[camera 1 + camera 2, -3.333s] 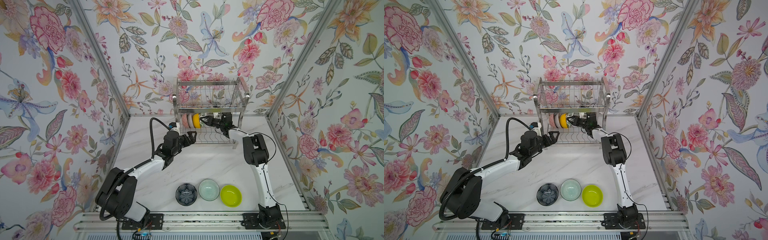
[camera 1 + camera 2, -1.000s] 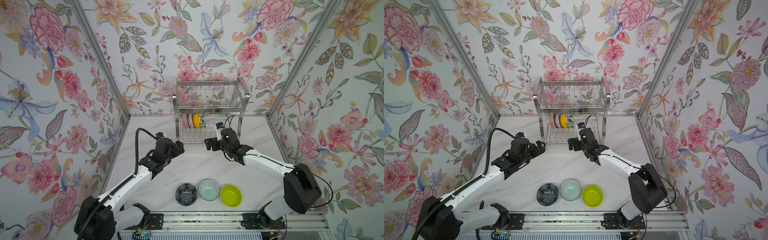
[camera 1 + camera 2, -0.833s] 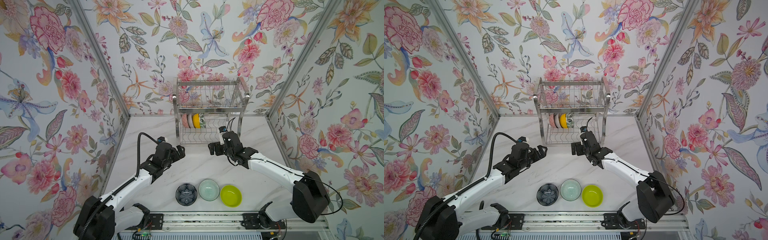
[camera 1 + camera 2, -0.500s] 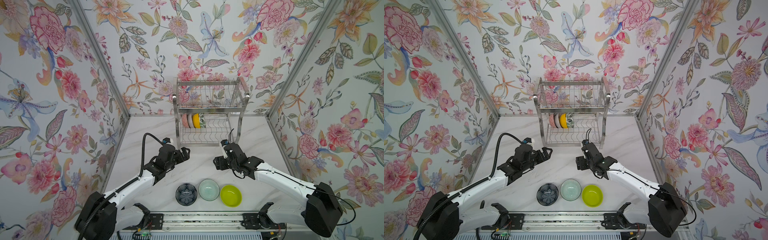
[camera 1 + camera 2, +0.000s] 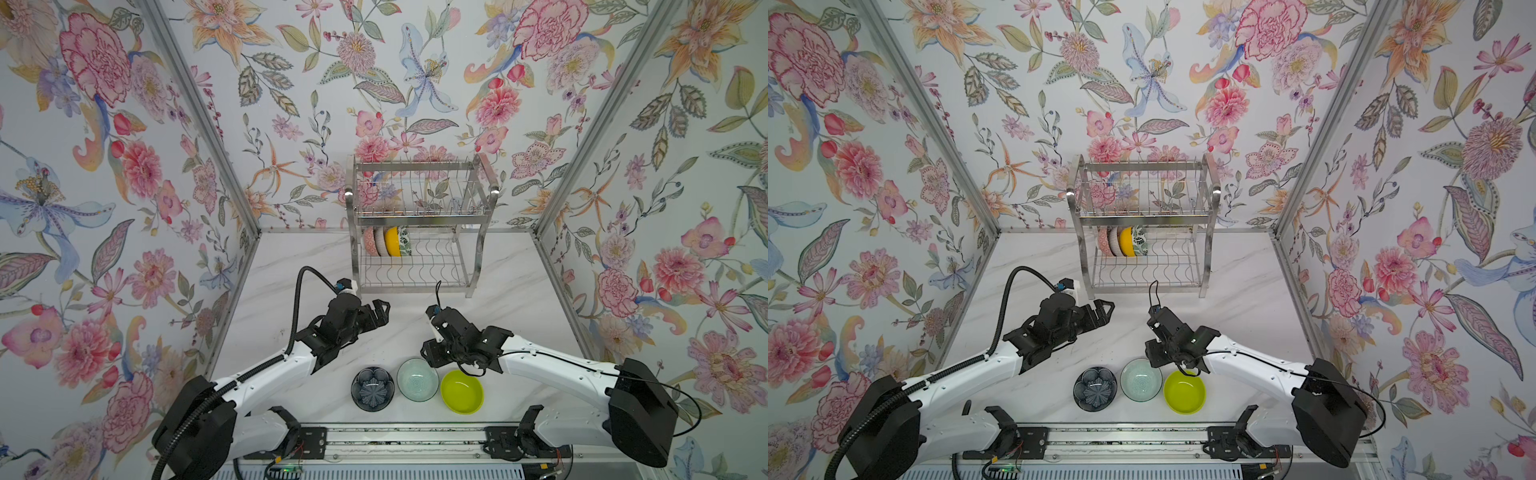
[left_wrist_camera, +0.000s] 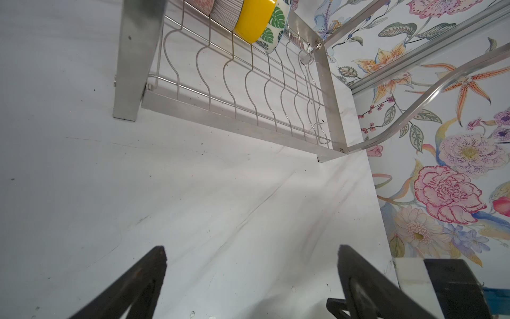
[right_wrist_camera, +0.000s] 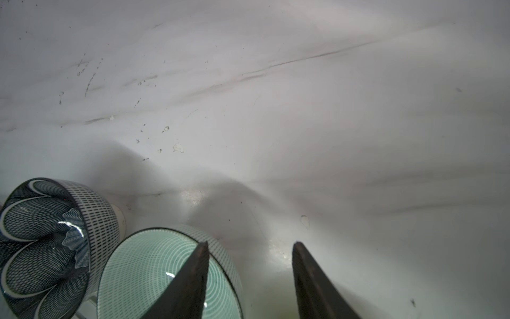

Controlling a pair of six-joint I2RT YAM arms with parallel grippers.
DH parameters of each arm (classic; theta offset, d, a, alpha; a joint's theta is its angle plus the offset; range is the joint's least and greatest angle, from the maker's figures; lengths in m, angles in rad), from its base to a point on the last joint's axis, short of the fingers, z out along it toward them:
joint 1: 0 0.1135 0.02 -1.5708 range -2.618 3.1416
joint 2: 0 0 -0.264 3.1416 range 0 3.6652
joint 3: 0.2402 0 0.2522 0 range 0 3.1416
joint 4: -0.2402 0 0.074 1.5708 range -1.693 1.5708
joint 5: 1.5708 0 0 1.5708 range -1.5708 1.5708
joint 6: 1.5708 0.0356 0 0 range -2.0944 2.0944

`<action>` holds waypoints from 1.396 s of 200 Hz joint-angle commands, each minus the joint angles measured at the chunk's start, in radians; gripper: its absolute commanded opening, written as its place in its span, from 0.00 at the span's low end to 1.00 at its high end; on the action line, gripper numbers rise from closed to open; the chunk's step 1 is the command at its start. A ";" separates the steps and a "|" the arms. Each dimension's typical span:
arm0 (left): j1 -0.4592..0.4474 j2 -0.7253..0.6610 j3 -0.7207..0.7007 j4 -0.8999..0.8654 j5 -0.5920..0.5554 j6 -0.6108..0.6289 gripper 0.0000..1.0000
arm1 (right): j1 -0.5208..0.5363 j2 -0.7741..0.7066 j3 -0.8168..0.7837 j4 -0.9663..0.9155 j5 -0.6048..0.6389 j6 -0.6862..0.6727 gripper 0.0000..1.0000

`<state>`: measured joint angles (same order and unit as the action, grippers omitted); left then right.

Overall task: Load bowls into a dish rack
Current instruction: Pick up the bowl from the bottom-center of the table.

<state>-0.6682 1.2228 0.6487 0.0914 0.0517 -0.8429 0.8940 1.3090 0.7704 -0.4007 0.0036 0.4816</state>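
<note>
dish rack (image 5: pixel 415 216): 12 o'clock end of table (image 5: pixel 291 257), upright.
racked bowls: lower tier, on edge at its 9 o'clock end; pink bowl (image 5: pixel 368 241), black-and-white bowl (image 5: pixel 379 242), yellow bowl (image 5: pixel 392 242), leaf-print bowl (image 5: pixel 404 241).
loose bowls: row at 6 o'clock edge; mint bowl (image 5: pixel 417 379) in the middle, dark flower bowl (image 5: pixel 372 388) at its 9, lime bowl (image 5: pixel 462 392) at its 3.
left gripper (image 6: pixel 251 250): jaws wide, empty, above bare table, aimed at the rack.
right gripper (image 7: pixel 249 244): fingers apart, straddling the mint bowl's rim at its 1 o'clock side, not clamped.
</note>
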 commanded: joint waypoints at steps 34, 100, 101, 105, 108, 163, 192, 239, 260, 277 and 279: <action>-0.010 -0.031 -0.024 -0.010 -0.045 0.008 0.99 | 0.044 0.020 -0.039 -0.013 -0.005 0.038 0.42; -0.027 -0.040 -0.015 -0.021 -0.050 0.023 0.99 | 0.048 0.093 -0.042 0.015 -0.002 0.039 0.29; -0.027 -0.042 -0.015 -0.021 -0.051 0.023 0.99 | 0.047 0.093 -0.042 0.016 -0.003 0.040 0.29; -0.027 -0.045 -0.014 -0.025 -0.054 0.026 0.99 | 0.048 0.095 -0.041 0.019 -0.002 0.039 0.28; -0.027 -0.048 -0.013 -0.026 -0.055 0.028 0.99 | 0.047 0.097 -0.040 0.020 -0.002 0.039 0.27; -0.031 -0.077 0.023 -0.075 -0.094 0.086 0.99 | 0.045 0.109 -0.032 0.045 0.004 0.044 0.10; -0.046 -0.058 0.049 -0.078 -0.109 0.115 0.99 | -0.017 0.066 -0.045 0.058 0.048 0.047 0.03; -0.103 0.007 0.102 -0.122 -0.184 0.148 0.99 | -0.192 -0.033 -0.038 0.072 0.066 0.047 0.00; -0.152 0.055 0.187 -0.183 -0.267 0.217 0.99 | -0.280 -0.117 -0.039 0.066 0.069 0.036 0.00; -0.197 0.110 0.283 -0.239 -0.348 0.281 0.99 | -0.363 -0.183 -0.048 0.068 0.053 0.029 0.00; -0.203 0.116 0.292 -0.243 -0.356 0.289 0.99 | -0.376 -0.190 -0.051 0.069 0.050 0.028 0.00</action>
<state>-0.8177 1.2861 0.8181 -0.0689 -0.1661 -0.6716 0.6022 1.2076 0.7303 -0.3550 0.0574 0.5209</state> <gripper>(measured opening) 0.989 0.074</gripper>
